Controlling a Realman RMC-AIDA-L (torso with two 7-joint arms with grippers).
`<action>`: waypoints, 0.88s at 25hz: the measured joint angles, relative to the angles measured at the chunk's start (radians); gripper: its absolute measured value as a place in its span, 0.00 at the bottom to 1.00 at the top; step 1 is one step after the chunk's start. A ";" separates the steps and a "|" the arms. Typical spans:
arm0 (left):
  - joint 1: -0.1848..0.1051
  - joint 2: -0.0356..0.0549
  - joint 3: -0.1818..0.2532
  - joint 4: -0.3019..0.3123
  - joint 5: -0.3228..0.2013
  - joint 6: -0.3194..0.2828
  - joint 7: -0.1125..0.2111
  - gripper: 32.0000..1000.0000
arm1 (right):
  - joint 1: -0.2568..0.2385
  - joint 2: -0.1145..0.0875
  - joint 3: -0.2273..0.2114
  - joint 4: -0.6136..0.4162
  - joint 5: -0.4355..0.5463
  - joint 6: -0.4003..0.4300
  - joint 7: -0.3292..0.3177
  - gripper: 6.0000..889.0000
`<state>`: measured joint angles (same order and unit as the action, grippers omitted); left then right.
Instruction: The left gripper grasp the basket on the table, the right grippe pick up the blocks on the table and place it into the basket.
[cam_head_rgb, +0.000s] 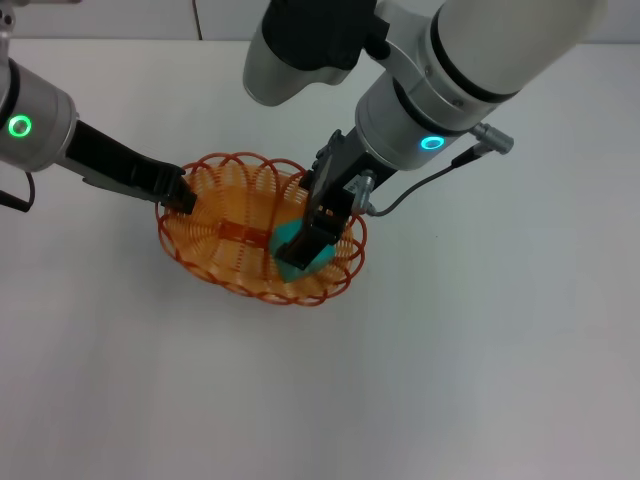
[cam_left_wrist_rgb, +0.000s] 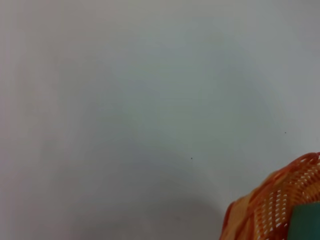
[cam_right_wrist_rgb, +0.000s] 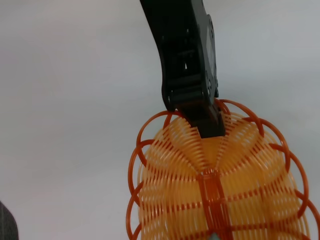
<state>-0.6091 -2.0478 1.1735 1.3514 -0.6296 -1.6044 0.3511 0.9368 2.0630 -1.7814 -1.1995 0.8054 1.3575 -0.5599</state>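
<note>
- Above the desk (cam_head_rgb: 480, 380): basket (cam_head_rgb: 225, 250), rim clamped at its left edge by left gripper (cam_head_rgb: 182, 196).
- Inside basket: cube (cam_head_rgb: 300, 252), released by right gripper (cam_head_rgb: 305, 250), resting on the floor.
</note>
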 joint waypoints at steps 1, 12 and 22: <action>0.000 0.0000 0.000 0.000 0.000 0.000 0.000 0.05 | 0.000 0.000 -0.001 0.000 0.000 0.000 0.000 0.93; 0.002 0.0000 0.000 0.000 -0.001 0.000 0.002 0.05 | -0.002 0.000 0.002 -0.017 0.000 0.011 0.011 0.99; 0.005 0.0000 0.000 0.000 -0.001 0.000 0.002 0.05 | -0.038 -0.006 0.046 -0.200 -0.008 0.112 0.067 0.99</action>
<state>-0.6043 -2.0478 1.1735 1.3514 -0.6305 -1.6045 0.3528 0.8991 2.0573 -1.7358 -1.3997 0.7971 1.4690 -0.4926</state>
